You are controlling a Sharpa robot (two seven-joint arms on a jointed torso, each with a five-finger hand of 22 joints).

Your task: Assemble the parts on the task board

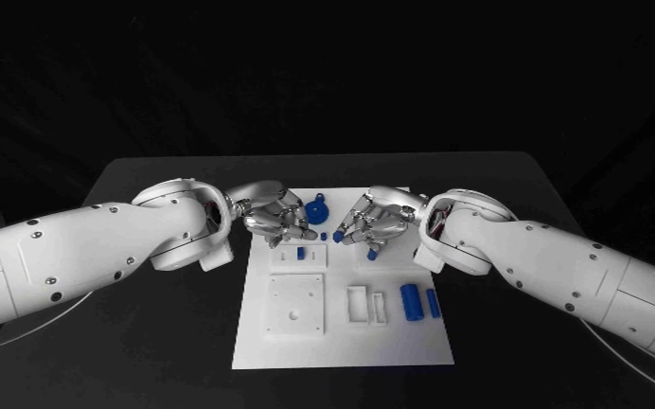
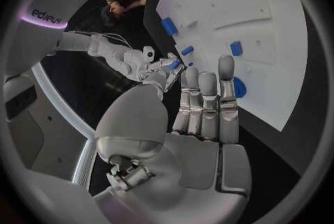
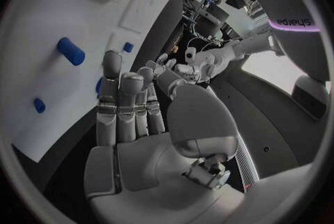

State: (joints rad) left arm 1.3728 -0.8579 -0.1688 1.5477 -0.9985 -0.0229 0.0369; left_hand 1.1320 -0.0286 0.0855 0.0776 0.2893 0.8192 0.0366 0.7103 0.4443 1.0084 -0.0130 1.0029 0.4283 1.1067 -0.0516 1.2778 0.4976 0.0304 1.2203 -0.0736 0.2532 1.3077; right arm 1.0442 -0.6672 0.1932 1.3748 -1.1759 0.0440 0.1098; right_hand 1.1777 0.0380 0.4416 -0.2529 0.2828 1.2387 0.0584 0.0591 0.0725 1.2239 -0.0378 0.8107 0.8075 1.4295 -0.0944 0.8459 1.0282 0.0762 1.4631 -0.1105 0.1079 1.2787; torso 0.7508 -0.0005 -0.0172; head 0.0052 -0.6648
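Observation:
The white task board (image 1: 342,333) lies mid-table. Both hands hover over its far end, fingertips facing each other. My left hand (image 1: 277,220) (image 2: 203,107) has straight fingers and an empty palm. My right hand (image 1: 371,222) (image 3: 128,107) is nearly closed and seems to hold a small blue part. A round blue part (image 1: 317,210) (image 2: 239,88) lies between them, partly behind the left fingers. Another small blue part (image 1: 339,236) sits close to the right fingertips. Another small part (image 1: 300,253) stands in the board and one more (image 1: 371,254) is below the right hand.
A blue cylinder (image 1: 410,302) (image 3: 71,51) and a blue bar (image 1: 433,303) lie at the board's near right. A raised white square block (image 1: 296,305) and white slotted pieces (image 1: 366,303) sit on the near half. Black table (image 1: 164,352) surrounds the board.

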